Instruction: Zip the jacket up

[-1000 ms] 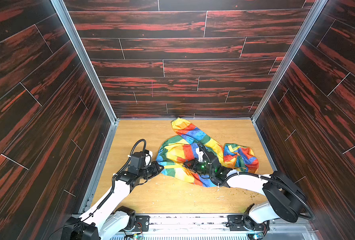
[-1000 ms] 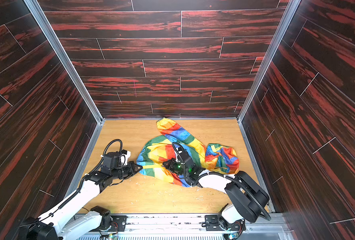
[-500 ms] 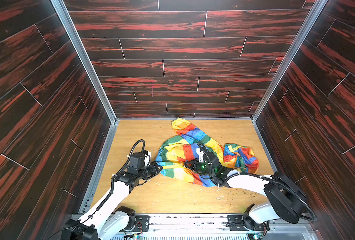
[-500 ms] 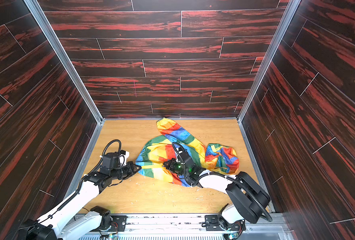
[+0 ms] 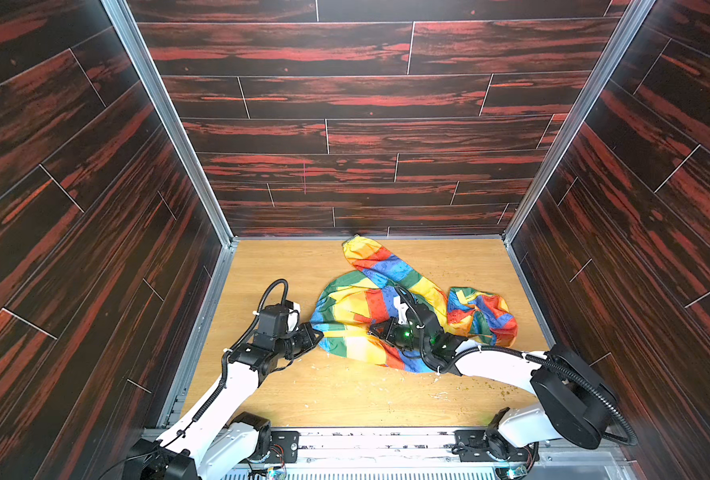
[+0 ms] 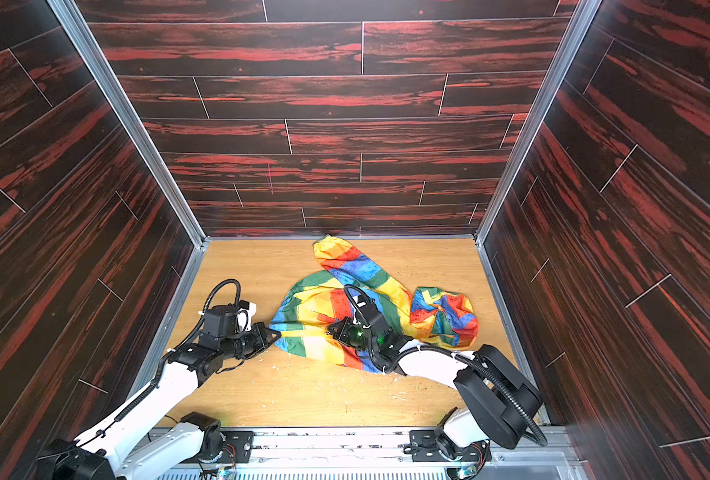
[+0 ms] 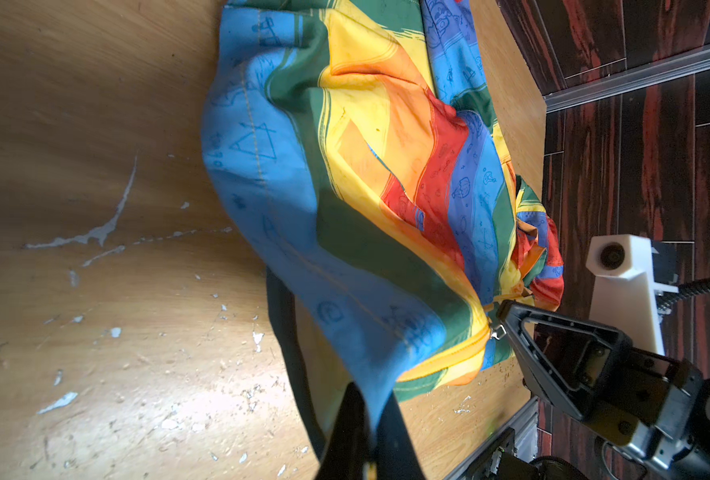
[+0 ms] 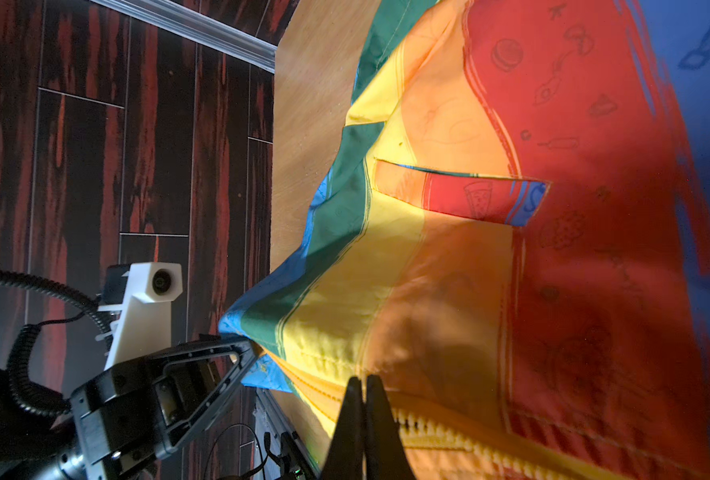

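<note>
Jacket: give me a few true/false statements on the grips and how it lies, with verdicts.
1. The left gripper is clamped on a blue corner of the jacket. True.
2. The right gripper is open above the jacket. False: it is shut, pinching the jacket at its yellow zipper.
3. One sleeve stretches toward the back wall. True.
4. The jacket hangs over the table's front edge. False: it lies wholly on the table.
</note>
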You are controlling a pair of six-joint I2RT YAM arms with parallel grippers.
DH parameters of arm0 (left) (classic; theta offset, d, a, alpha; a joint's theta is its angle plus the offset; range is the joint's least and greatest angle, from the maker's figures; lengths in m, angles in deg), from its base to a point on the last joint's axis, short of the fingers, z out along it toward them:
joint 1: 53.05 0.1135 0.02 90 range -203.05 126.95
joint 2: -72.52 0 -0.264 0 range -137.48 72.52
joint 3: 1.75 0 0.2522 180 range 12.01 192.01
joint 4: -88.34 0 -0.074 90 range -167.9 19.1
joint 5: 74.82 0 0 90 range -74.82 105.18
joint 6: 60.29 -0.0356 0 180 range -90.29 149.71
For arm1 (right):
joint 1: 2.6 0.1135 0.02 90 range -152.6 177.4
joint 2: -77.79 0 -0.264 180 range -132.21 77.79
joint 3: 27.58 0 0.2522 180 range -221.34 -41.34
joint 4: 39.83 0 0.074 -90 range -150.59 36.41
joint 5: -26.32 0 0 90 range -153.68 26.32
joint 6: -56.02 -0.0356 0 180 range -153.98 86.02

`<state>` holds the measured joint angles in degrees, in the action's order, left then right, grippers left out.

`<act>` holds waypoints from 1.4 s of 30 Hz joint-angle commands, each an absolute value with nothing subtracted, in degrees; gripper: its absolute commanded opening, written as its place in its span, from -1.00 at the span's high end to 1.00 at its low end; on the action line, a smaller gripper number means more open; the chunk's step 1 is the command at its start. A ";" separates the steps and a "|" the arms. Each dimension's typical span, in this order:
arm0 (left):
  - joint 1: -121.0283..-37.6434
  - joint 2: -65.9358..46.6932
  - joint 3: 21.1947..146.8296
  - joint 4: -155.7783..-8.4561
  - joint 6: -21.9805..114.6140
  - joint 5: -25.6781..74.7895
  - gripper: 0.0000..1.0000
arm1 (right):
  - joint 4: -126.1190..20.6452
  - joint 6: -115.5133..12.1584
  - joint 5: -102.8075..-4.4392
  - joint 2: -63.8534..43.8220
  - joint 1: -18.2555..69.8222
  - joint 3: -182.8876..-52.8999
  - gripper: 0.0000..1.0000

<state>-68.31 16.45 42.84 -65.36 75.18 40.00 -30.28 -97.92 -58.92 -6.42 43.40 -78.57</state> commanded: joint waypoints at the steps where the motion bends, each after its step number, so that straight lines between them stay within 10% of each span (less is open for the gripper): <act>1: -67.20 18.33 41.89 -63.84 75.31 36.73 1.00 | -32.68 -97.21 -61.22 -4.23 43.20 -78.83 1.00; 42: -65.94 22.84 40.22 -61.13 76.47 30.20 1.00 | -36.88 -95.50 -64.26 -2.29 43.20 -79.22 1.00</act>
